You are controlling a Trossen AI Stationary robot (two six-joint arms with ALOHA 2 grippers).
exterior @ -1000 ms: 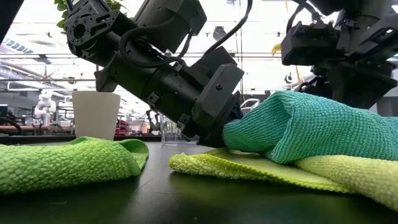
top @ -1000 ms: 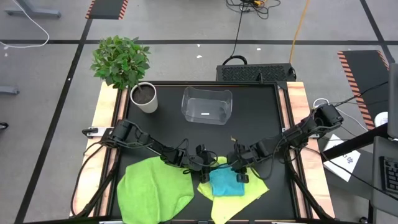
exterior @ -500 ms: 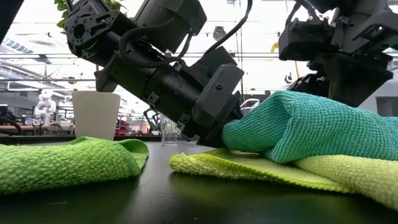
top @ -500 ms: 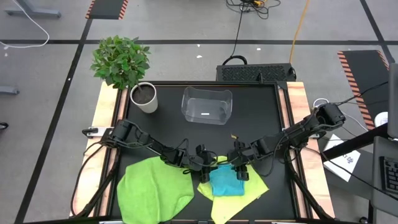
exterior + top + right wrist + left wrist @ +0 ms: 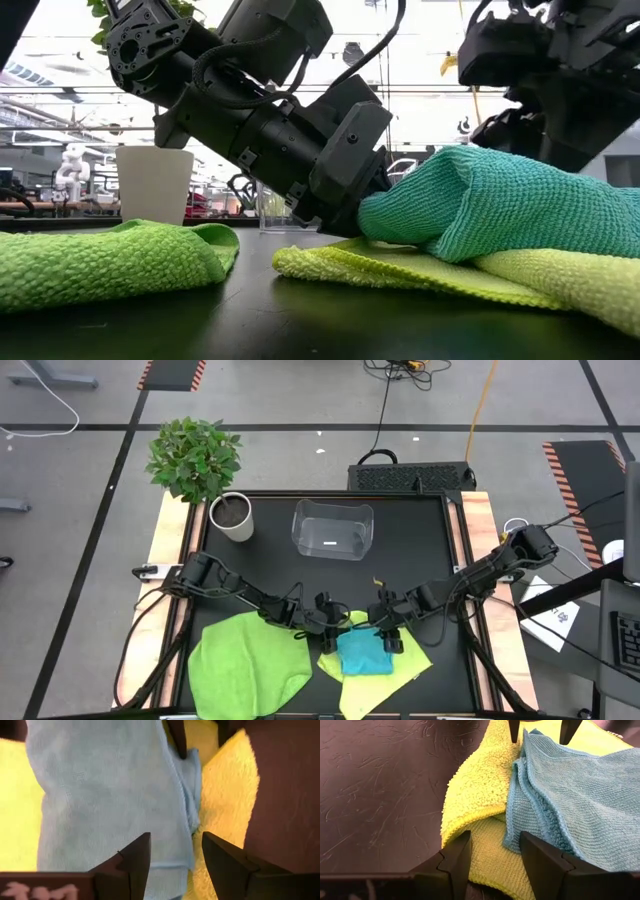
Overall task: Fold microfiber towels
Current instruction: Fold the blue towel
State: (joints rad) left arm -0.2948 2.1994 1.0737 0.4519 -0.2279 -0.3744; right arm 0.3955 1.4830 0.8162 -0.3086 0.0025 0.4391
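Note:
The turquoise towel (image 5: 362,657) lies folded in several layers on the pale yellow-green towel (image 5: 372,690), which is spread on the black table near its front edge. The bright green towel (image 5: 250,665) lies crumpled to the left. My left gripper (image 5: 495,855) is open and low at the turquoise towel's left edge (image 5: 517,820), one finger over turquoise and one over yellow-green. My right gripper (image 5: 172,855) is open just above the towel's far right part and holds nothing. My left gripper comes slanting down from the table's left. Its fingers (image 5: 457,860) straddle the line where the turquoise edge lies on the yellow-green towel. I cannot tell whether the fingertips touch the cloth. Nothing is pinched between them.
A clear plastic bin (image 5: 332,530) stands at the table's far middle. A white pot (image 5: 232,517) with a leafy plant is at the far left. Bare black table lies between the bin and the towels.
My right gripper has drawn slightly up, away from the top of the turquoise towel. The towel lies as it did, and the left arm has kept still.

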